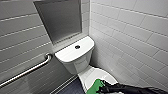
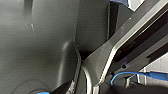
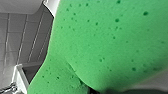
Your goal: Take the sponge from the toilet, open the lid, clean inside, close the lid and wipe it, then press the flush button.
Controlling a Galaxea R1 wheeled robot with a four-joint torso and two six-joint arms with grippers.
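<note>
1. The toilet (image 1: 75, 53) is the biggest thing ahead of you. Its cistern stands well beyond your right claw (image 1: 102, 88), against the tiled wall, and the bowl runs back from it toward the claw.
2. The lid (image 1: 96, 73) is down and lies directly beneath the claw. It looks glossy, so expect anything soft to slide across it easily.
3. The sponge (image 1: 94, 87) is over the lid, held in the right claw and spreading away from it toward the robot's left.
   - Judge it light, soft and porous. The right wrist view shows a crease across it, so it probably folds under little pressure.
   - Keep it pinched across its thickness at the edge nearest the claw, deep enough that it won't peel out.
   - Its flat face is down. Its long axis seems to run outward from the claw across the lid, but part of it is cut off, so treat that as a guess.
4. The right claw is clamped on the sponge.
5. The flush button (image 1: 77, 46) sits on the cistern top, facing up, well beyond the claw.
</note>
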